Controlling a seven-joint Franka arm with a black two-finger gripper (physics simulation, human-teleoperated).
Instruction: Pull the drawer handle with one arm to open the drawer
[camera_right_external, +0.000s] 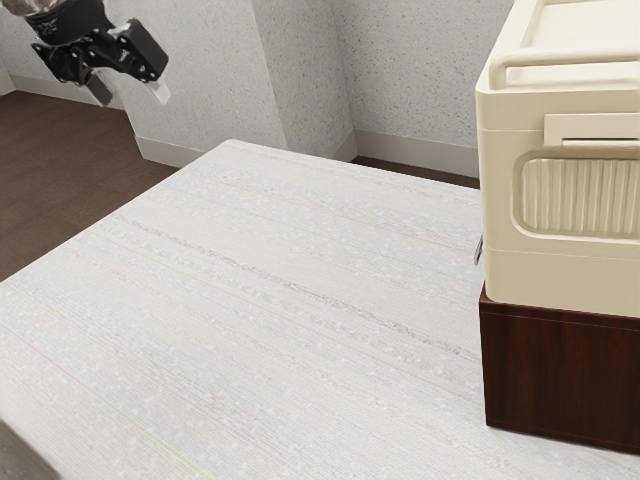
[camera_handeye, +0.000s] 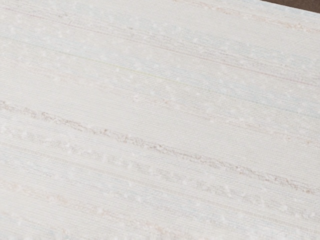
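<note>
Handle (camera_right_external: 479, 250): small and silver, low on the cream box's side, facing the arm, seen almost edge-on.
Drawer: front turned away; can't tell if it's shut.
Cream box (camera_right_external: 500, 210): on a wood block (camera_right_external: 560, 375), both cut off.
Table (camera_right_external: 250, 300): far edge goes behind the box.
Gripper (camera_right_external: 133, 97): up high, let go, fingers apart, well away from the handle.

Spread black hand (camera_right_external: 130, 94) — cream box (camera_right_external: 500, 200) atop dark brown block (camera_right_external: 560, 375)

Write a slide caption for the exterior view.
Open gripper held well apart from the cream cabinet, which stands on a dark brown block.
</note>
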